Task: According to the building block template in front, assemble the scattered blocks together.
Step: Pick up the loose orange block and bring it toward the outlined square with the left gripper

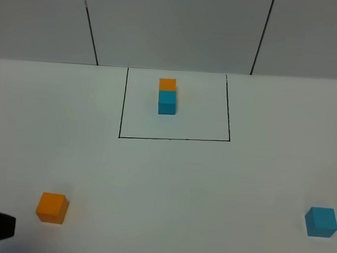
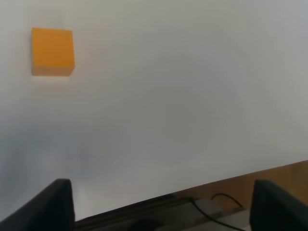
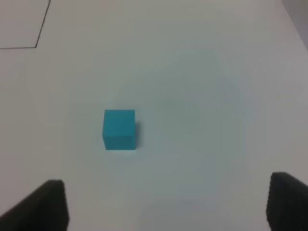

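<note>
**Two loose cubes before assembly; neither is yet grasped.** The building block template [image 1: 167,96], an orange cube joined to a teal-blue one in a row running away from the robot, is set inside a black-lined frame [image 1: 173,139] at the far middle of the white table [image 1: 164,184]. The scattered blocks are shown well apart. The orange cube [image 1: 52,207] lies at the left front and the teal-blue cube [image 1: 321,222] at the right front, each resting flat on one face.

The left gripper [image 2: 163,207] is seen with its jaws spread wide and nothing between them, and the orange cube lies ahead of it and off to one side. The right gripper [image 3: 168,204] is likewise spread wide and empty, with the teal-blue cube ahead of it.

*Handling (judged).* The cubes are taken to be light, rigid and matte, so little slip is expected. Each is best gripped squarely across two opposite flat faces, since a hold on the corners could twist it. So light a cube may be nudged aside if one finger arrives first.

*Room.* A broad bare surface is available between the cubes and the frame for joining. The table edge [image 2: 192,189] is seen close beneath the left gripper. How near the teal-blue cube lies to the table's side edge cannot be told.
</note>
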Available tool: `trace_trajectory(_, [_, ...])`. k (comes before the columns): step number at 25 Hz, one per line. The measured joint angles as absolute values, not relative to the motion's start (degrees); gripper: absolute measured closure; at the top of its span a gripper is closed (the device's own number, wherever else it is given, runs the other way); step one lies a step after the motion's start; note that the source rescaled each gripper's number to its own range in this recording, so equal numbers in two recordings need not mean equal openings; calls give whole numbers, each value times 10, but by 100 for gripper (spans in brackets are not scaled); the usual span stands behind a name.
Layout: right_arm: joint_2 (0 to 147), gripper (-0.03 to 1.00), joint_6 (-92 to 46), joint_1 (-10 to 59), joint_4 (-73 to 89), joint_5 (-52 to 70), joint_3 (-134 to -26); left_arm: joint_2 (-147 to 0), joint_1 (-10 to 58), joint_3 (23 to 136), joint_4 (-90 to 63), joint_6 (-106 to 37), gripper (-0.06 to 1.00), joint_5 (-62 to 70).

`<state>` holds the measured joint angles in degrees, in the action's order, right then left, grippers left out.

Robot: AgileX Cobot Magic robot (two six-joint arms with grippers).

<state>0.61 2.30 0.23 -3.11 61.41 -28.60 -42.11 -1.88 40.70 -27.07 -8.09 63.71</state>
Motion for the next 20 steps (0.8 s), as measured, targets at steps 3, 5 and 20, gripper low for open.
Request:
trace_trajectory(3, [6,27,23,2,-31,614,-286,-517,-19,432,-271,-81,26,617])
trace_trajectory(5, [6,27,23,2,-31,614,-286,-571,-19,445,-271,-82,26,599])
trace_trajectory(20, [6,27,23,2,-31,614,-286,-863,166,499,-35,81,26,492])
